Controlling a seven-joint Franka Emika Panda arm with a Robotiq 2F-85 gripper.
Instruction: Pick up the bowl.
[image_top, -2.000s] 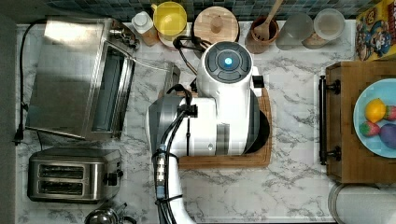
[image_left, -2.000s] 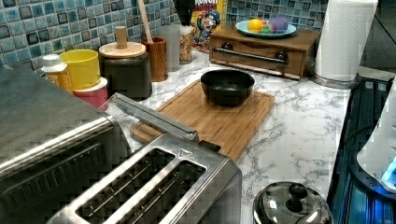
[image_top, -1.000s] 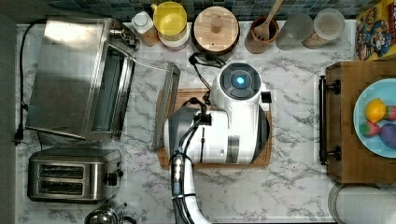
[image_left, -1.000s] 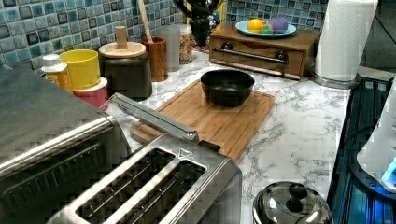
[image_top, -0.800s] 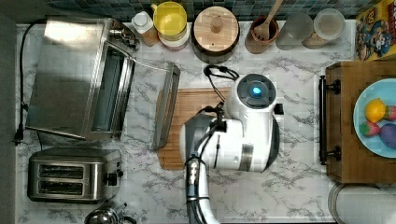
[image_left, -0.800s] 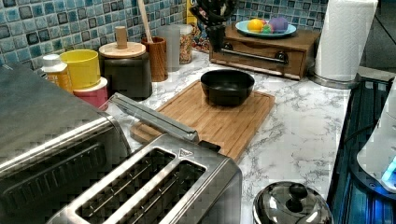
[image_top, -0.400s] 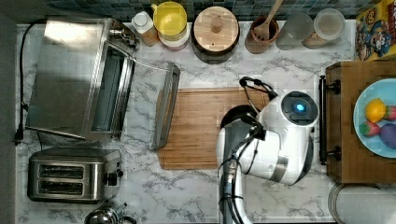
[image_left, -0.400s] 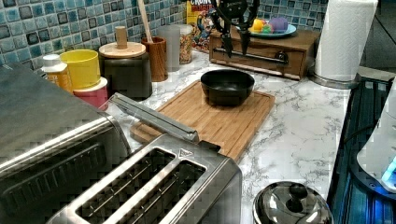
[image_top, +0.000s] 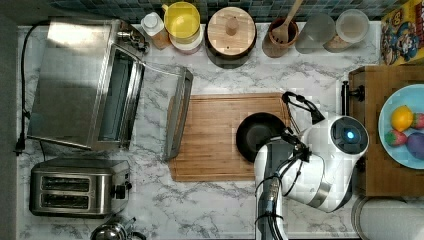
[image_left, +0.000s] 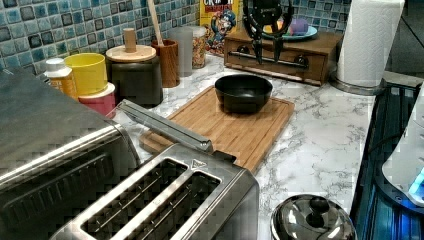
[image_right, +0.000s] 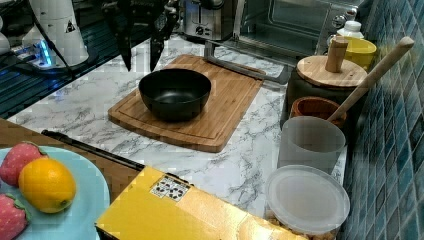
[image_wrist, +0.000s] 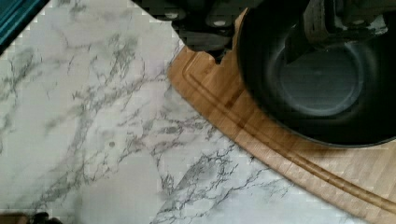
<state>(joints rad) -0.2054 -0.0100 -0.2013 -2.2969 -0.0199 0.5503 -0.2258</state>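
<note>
The black bowl (image_top: 257, 135) sits upright near the end of a wooden cutting board (image_top: 210, 140) on the top view's right. It also shows in the left view (image_left: 243, 91) and the right view (image_right: 174, 92). My gripper (image_left: 267, 56) hangs open in the air, well above the bowl and beside it, toward the wooden box. In the right view the gripper (image_right: 140, 62) is off the bowl's left rim. The wrist view has one finger (image_wrist: 322, 23) over the bowl (image_wrist: 327, 88) and the other over the board's corner. Nothing is held.
A toaster oven (image_top: 85, 85) with its door dropped open borders the board's far end. A toaster (image_top: 75, 187) stands beside it. A wooden-lidded jar (image_top: 231, 30), yellow cup (image_top: 182, 20) and utensil holder (image_top: 280, 35) line the tiled wall. A blue fruit plate (image_top: 400, 125) tops a wooden box.
The arm has swept across the board toward the top view's right, uncovering the bowl. In the left view the gripper has come down in front of the wooden box, fingers still apart.
</note>
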